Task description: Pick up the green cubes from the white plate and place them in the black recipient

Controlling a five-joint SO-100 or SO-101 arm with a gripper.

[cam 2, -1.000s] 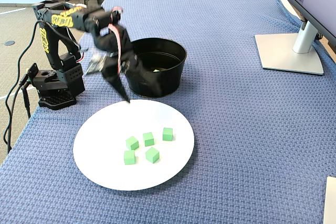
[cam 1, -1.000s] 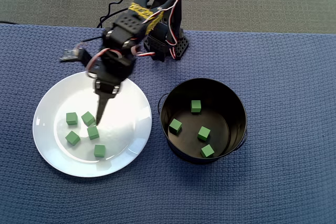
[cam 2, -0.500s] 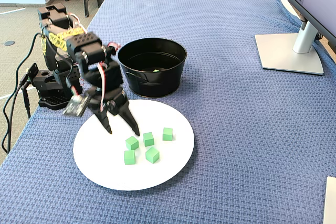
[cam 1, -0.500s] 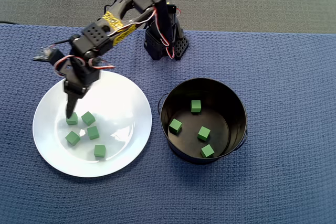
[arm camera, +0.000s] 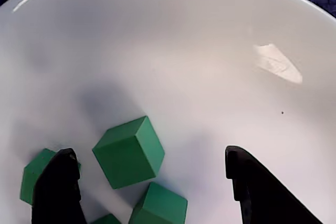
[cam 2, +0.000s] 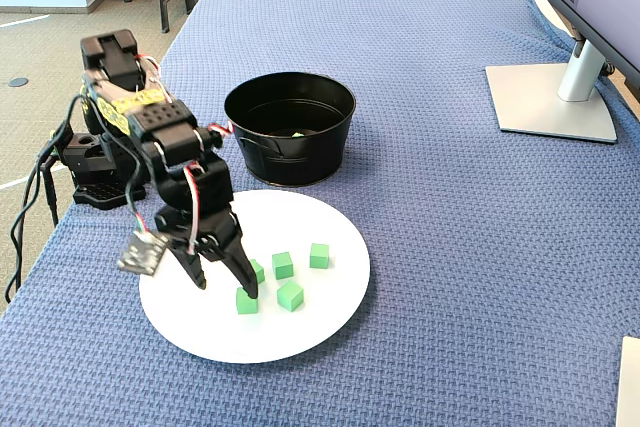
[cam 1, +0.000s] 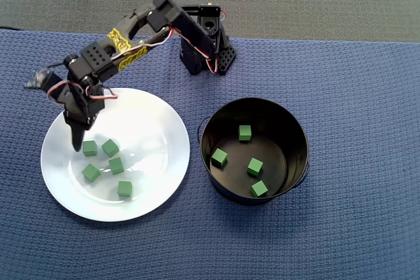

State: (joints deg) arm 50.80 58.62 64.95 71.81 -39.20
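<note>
Several green cubes lie on the left half of the white plate (cam 1: 151,139), among them one at the far left (cam 1: 90,148) and one beside it (cam 1: 110,147). My gripper (cam 1: 77,141) hangs open just over the leftmost cubes. In the wrist view one cube (arm camera: 128,153) sits between the spread black fingers (arm camera: 63,182); another cube (arm camera: 32,176) is half hidden behind the left finger. The fixed view shows the gripper (cam 2: 222,279) low over the plate (cam 2: 290,337), holding nothing. The black recipient (cam 1: 293,141) stands right of the plate with several cubes inside, such as one at the back (cam 1: 245,133).
The arm's base (cam 1: 207,50) sits behind the plate on the blue woven cloth, with cables trailing off the table's left edge (cam 2: 30,197). A monitor stand (cam 2: 550,97) is at the far right of the fixed view. The cloth ends at grey floor behind the base.
The arm swung leftward across the plate in the overhead view and dropped lower. The jaws went from a narrow point to spread wide. The cubes have not moved.
</note>
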